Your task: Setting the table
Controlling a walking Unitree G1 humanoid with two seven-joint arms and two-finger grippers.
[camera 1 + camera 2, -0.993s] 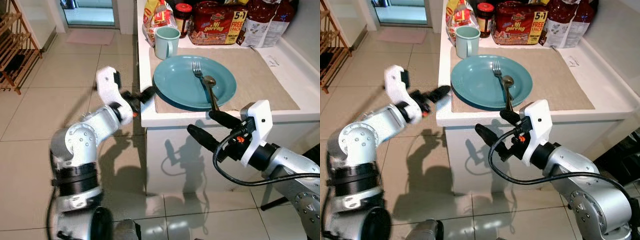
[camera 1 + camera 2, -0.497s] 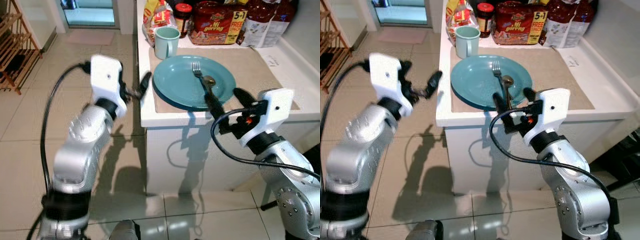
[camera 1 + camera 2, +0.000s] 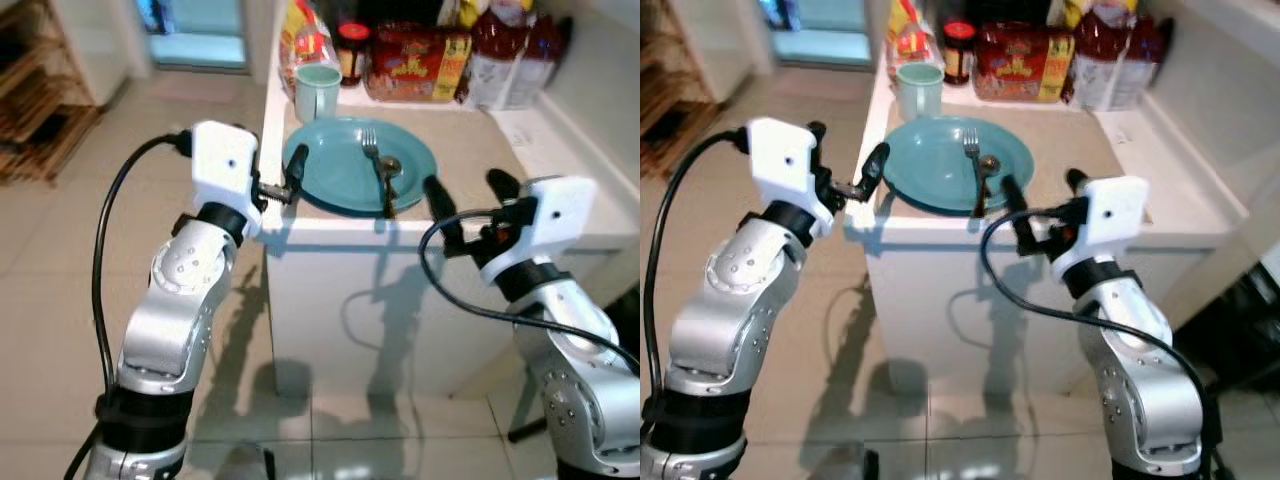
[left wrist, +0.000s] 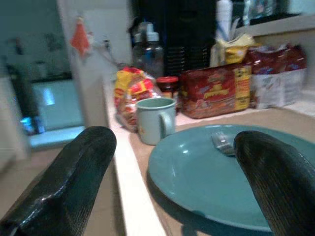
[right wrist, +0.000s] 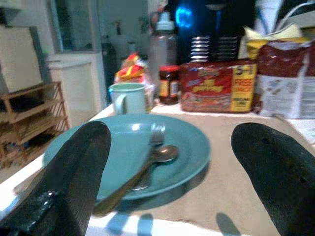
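A teal plate [image 3: 335, 165] lies on a tan placemat [image 3: 480, 150] on the white counter. A fork [image 3: 370, 145] and a spoon [image 3: 389, 170] rest on the plate, and a pale green mug [image 3: 317, 90] stands just behind it. My left gripper [image 3: 285, 185] is open at the counter's left corner, higher than the plate's left rim; in its wrist view [image 4: 174, 142] the plate and mug lie ahead between the fingers. My right gripper [image 3: 468, 190] is open and empty over the counter's front edge, right of the plate, facing the cutlery [image 5: 147, 162].
Food packs [image 3: 405, 65], a jar [image 3: 352, 45] and a bread bag [image 3: 305, 40] line the back of the counter. The counter's front edge [image 3: 330, 225] drops to a tiled floor. A wooden rack [image 3: 40, 130] stands at the far left.
Both arms have risen well above counter height. The left gripper swung in to the plate's left rim; the right gripper rose above the counter's front edge right of the plate. The camera also shifted.
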